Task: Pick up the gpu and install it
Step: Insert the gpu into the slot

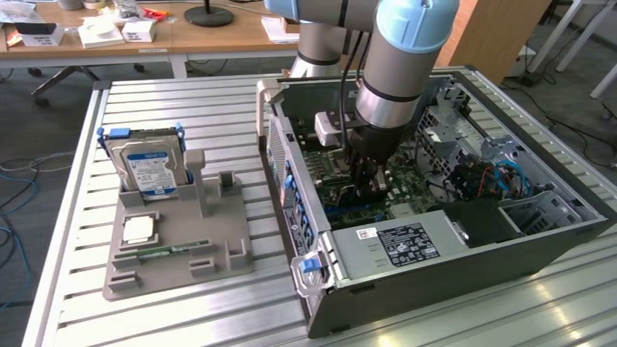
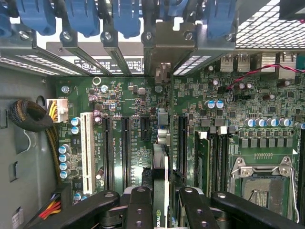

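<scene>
Robot arm's tool (image 2: 161, 202) grips the gpu (image 2: 161, 179), a thin card seen edge-on w/ a green-and-white logo strip, held upright just above the green motherboard (image 2: 138, 102) inside the open PC case (image 1: 453, 275) on the slatted surface (image 1: 173, 318).

From my seat: ribbed brushed-metal table (image 1: 193, 318), matt grey plastic tray (image 1: 173, 267), shiny green motherboard (image 2: 133, 102), glossy blue plastic clips (image 2: 86, 16), wooden desk (image 1: 222, 36).

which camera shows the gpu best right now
The wrist view: the gpu stands edge-on between the end effector fingers, over the motherboard slots. In the exterior view only a sliver of it shows below the arm, inside the case.
</scene>
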`<state>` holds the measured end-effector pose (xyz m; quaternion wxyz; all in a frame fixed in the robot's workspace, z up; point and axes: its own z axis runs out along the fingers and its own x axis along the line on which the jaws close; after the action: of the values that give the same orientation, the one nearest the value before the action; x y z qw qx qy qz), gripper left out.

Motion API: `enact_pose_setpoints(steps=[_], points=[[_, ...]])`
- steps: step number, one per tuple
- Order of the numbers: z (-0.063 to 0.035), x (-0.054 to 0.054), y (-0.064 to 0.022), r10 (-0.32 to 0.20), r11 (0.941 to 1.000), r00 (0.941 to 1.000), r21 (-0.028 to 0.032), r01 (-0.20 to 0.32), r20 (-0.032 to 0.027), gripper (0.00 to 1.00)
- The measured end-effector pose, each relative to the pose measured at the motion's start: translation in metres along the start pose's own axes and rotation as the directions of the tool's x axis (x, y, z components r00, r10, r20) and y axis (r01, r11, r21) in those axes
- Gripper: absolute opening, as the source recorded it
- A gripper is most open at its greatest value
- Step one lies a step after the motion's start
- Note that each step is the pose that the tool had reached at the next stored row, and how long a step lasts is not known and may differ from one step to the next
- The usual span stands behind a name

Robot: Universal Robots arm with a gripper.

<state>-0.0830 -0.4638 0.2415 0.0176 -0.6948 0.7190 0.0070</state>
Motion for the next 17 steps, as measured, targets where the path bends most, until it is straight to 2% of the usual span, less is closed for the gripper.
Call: enact_pose_setpoints(steps=[17], points=[[0.0019, 0.0, 0.0001, 0.0, 1.0, 1.0, 0.0002, 0.0, 0.0004, 0.26]])
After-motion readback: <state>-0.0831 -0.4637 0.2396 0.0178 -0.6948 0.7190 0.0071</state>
